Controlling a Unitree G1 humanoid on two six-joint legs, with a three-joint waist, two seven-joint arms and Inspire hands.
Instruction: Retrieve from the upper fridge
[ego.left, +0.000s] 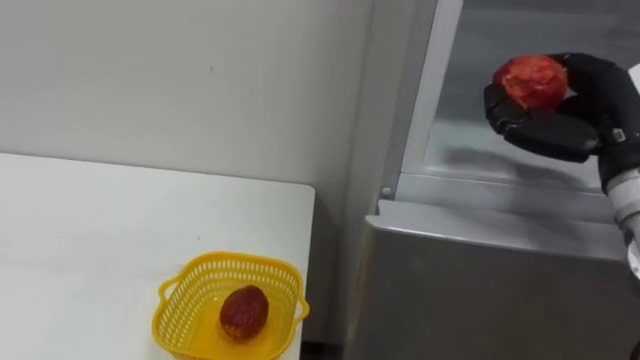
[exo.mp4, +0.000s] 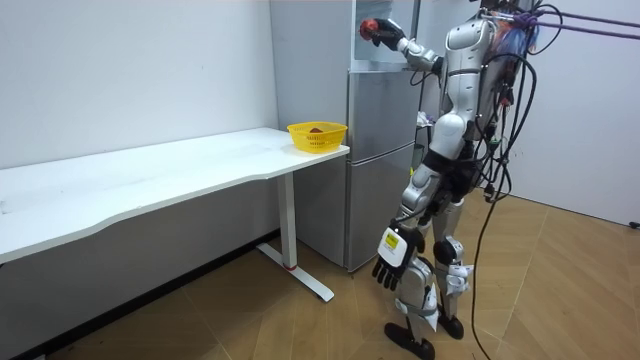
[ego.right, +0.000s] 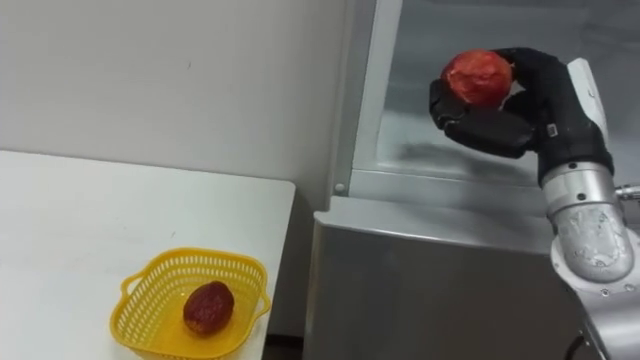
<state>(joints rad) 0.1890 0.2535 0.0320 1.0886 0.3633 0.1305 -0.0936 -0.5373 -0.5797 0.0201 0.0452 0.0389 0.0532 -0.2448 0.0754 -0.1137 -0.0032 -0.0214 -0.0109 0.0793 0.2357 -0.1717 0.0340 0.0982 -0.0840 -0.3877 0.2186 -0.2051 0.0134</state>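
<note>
Left eye view: the right hand (ego.left: 560, 125) is raised at the open upper fridge compartment (ego.left: 500, 160), its fingers curled round a red fruit (ego.left: 530, 82) held clear above the compartment floor. Right eye view: a yellow basket (ego.right: 190, 258) stands near the corner of the white table (ego.right: 100, 210) beside the fridge (ego.right: 440, 280), with a darker red fruit (ego.right: 208, 307) lying in it. Room view: the robot stands upright facing the fridge, and the left hand (exo.mp4: 390, 262) hangs at its side, fingers relaxed and holding nothing.
</note>
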